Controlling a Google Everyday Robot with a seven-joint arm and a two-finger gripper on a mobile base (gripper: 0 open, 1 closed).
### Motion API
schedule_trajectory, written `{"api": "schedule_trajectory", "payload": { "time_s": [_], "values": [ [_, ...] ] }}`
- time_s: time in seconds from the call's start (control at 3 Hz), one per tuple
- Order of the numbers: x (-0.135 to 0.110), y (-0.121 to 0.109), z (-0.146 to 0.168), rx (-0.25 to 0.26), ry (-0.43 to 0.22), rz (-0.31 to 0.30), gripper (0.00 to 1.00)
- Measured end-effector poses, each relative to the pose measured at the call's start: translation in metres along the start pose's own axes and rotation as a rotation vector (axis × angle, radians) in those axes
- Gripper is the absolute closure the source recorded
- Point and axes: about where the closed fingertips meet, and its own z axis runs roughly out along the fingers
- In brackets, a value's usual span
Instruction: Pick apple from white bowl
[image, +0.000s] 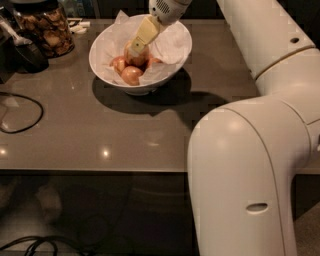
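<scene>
The white bowl (172, 59), lined with crumpled white paper, stands at the back of the grey table. Several apples lie in it. The golden-yellow apple (139, 58) sits in the middle, with smaller, redder apples (131, 75) in front and beside it. My gripper (135, 49) reaches down into the bowl from the upper right, and its cream tip is right at the top of the golden-yellow apple, partly hiding it. I cannot tell whether it touches or holds the apple.
A glass jar of brown snacks (46, 31) stands at the back left, beside a dark object (25, 55). A black cable (20, 112) loops on the table's left. My large white arm (250, 165) fills the right foreground. The table's front edge (100, 171) runs across the middle.
</scene>
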Motion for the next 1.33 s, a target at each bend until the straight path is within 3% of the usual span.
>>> {"api": "schedule_trajectory", "payload": {
  "time_s": [1.33],
  "values": [
    [-0.002,0.002,0.032,-0.046,0.046,0.003,0.12]
  ]
}}
